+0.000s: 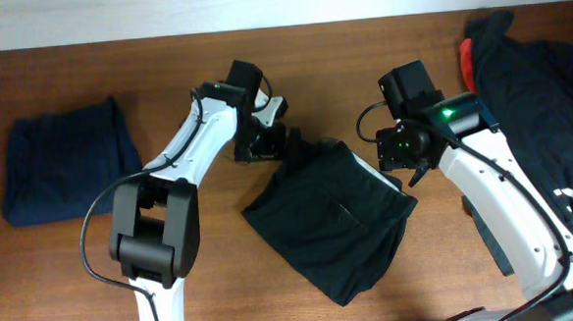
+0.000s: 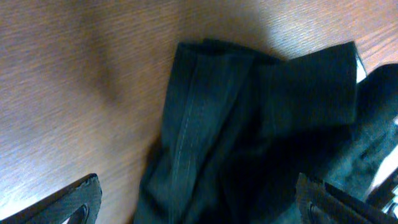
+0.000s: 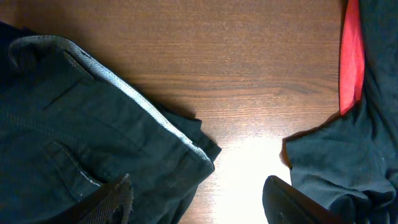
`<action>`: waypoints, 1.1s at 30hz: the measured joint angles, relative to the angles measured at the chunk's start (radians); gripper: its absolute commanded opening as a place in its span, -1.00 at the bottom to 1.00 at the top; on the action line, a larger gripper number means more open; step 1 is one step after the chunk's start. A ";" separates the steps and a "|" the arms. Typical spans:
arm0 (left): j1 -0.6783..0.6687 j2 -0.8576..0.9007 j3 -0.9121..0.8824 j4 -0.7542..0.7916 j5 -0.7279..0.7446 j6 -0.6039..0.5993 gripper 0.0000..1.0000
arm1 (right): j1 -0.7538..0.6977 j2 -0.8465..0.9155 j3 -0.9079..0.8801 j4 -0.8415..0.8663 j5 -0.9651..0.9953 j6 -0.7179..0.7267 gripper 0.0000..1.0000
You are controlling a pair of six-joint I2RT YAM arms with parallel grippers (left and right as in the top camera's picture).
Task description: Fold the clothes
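Note:
A black garment point(image 1: 334, 222) with a pale waistband lies half folded at the table's middle. My left gripper point(image 1: 266, 142) is open, its fingers spread over the garment's bunched upper left corner point(image 2: 249, 124). My right gripper point(image 1: 405, 164) is open above the garment's right edge point(image 3: 106, 137), one finger over the cloth and one over bare wood. A heap of dark clothes point(image 1: 548, 98) with a red piece point(image 3: 351, 56) lies at the far right. A folded dark blue garment point(image 1: 65, 157) lies at the left.
The wooden table point(image 1: 126, 287) has its far edge along a white wall at the top. Bare wood shows between the middle garment and the heap point(image 3: 249, 81).

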 measured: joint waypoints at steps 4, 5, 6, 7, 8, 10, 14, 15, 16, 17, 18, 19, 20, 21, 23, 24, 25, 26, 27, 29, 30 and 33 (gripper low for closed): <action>-0.025 -0.016 -0.161 0.114 0.069 0.021 0.27 | 0.000 0.000 0.000 -0.003 0.000 0.000 0.42; -0.051 -0.020 -0.172 0.117 0.072 0.024 0.01 | 0.000 0.000 0.000 -0.003 0.000 0.000 0.42; -0.067 -0.020 -0.179 0.124 0.071 0.024 -0.21 | 0.000 0.000 0.000 -0.006 0.000 0.000 0.41; -0.111 -0.019 -0.193 0.134 0.067 0.024 -0.22 | 0.000 0.000 0.000 -0.011 0.000 0.000 0.42; -0.130 -0.019 -0.200 0.134 0.069 0.024 -0.21 | 0.000 0.000 0.000 -0.011 0.000 0.000 0.42; -0.131 -0.019 -0.200 0.134 0.070 0.024 0.17 | 0.000 0.000 0.000 -0.013 0.000 0.000 0.42; -0.069 -0.019 -0.160 0.070 0.187 0.027 0.84 | 0.000 0.000 0.000 -0.013 0.000 0.000 0.42; -0.041 -0.019 -0.127 0.058 0.233 0.030 0.98 | 0.000 0.000 0.000 -0.013 0.000 0.000 0.42; -0.002 -0.032 -0.096 0.052 0.298 0.031 0.98 | 0.000 0.000 0.000 -0.014 0.000 0.000 0.42; 0.026 -0.050 -0.087 0.051 0.351 0.042 0.98 | 0.000 0.000 0.000 -0.015 0.000 0.000 0.42; 0.042 -0.072 -0.079 0.035 0.422 0.075 0.99 | 0.000 0.000 0.000 -0.016 0.000 0.000 0.41; 0.035 -0.077 -0.077 0.013 0.424 0.096 0.98 | 0.000 0.000 0.000 -0.016 0.000 0.000 0.42; 0.020 -0.077 -0.077 0.000 0.394 0.110 0.98 | 0.000 0.000 0.000 -0.016 0.000 0.000 0.42; -0.007 -0.077 -0.082 -0.002 0.340 0.134 0.98 | 0.000 0.000 0.000 -0.016 0.000 0.000 0.42; -0.094 -0.077 -0.114 0.025 0.238 0.167 0.98 | 0.000 0.000 0.000 -0.016 0.000 0.000 0.42; -0.136 -0.077 -0.132 0.024 0.197 0.186 0.98 | 0.000 0.000 0.000 -0.016 0.000 0.000 0.42; -0.156 -0.077 -0.138 0.024 0.150 0.193 0.98 | 0.000 0.000 0.000 -0.016 -0.001 0.000 0.41; -0.180 -0.077 -0.144 0.025 0.064 0.196 0.98 | 0.000 0.000 0.000 -0.018 0.000 0.000 0.42; -0.195 -0.077 -0.147 0.025 -0.061 0.181 0.98 | 0.000 0.000 0.000 -0.018 0.000 0.000 0.42; -0.197 -0.077 -0.150 0.051 -0.195 0.146 0.98 | 0.000 0.000 0.000 -0.021 -0.001 0.000 0.42; -0.197 -0.077 -0.151 0.076 -0.244 0.123 0.98 | 0.000 0.000 0.000 -0.021 0.000 0.000 0.42; -0.200 -0.077 -0.152 0.093 -0.280 0.095 0.98 | 0.000 0.000 0.000 -0.025 0.000 0.000 0.42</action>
